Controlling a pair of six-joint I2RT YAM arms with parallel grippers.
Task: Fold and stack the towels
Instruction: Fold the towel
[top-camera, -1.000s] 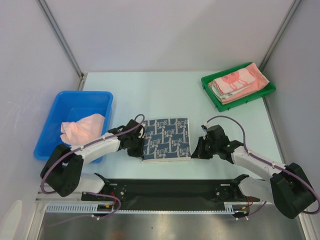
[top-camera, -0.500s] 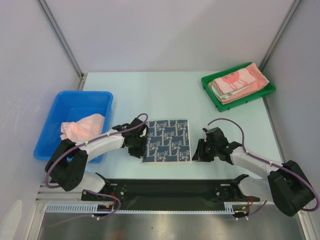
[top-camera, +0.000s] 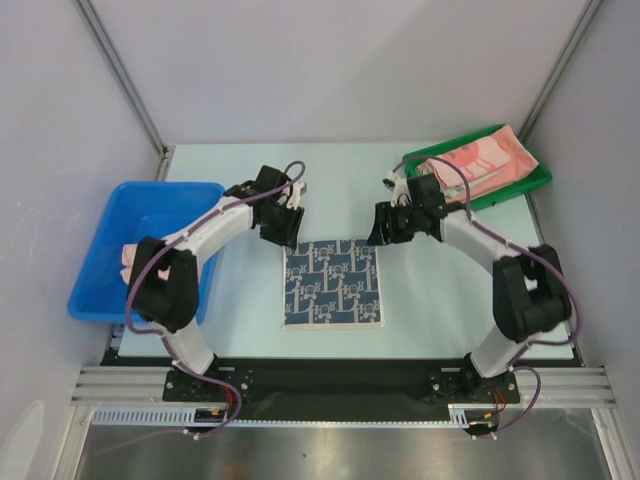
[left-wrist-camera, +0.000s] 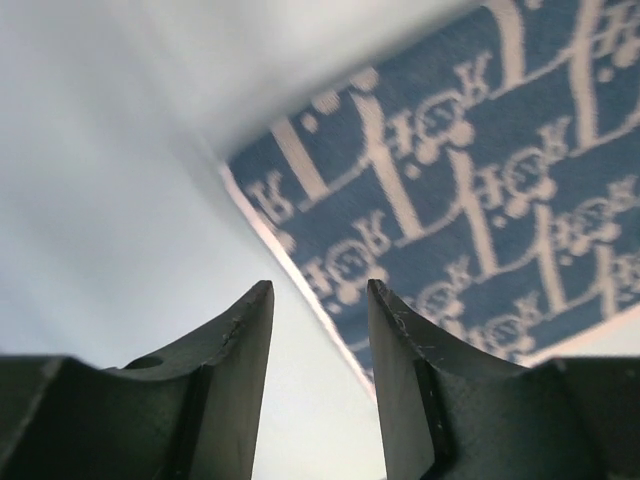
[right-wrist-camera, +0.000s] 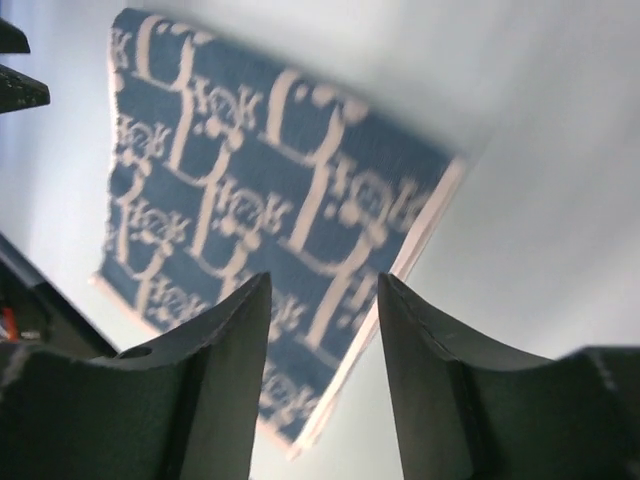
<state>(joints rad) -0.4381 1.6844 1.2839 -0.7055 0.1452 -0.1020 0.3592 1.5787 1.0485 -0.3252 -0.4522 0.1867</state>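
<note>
Dark blue towel (top-camera: 332, 283) folded square; white-patterned; flat

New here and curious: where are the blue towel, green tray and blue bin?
blue towel (top-camera: 332, 283), top view, its middle.
green tray (top-camera: 520, 186), top view, front wall.
blue bin (top-camera: 165, 187), top view, far rim.

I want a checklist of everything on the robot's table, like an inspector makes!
Surface: pale table, no spills seen.
Job's things: dark blue towel folded flat mid-table; pink towels stacked in green tray; salmon towel in blue bin, mostly hidden by an arm.
Clutter: nothing seen.
Claws: left claw and right claw open, empty, near the blue towel's far corners.
Cables: purple cables along both arms, no snag seen.
Surroundings: plain grey walls.
</note>
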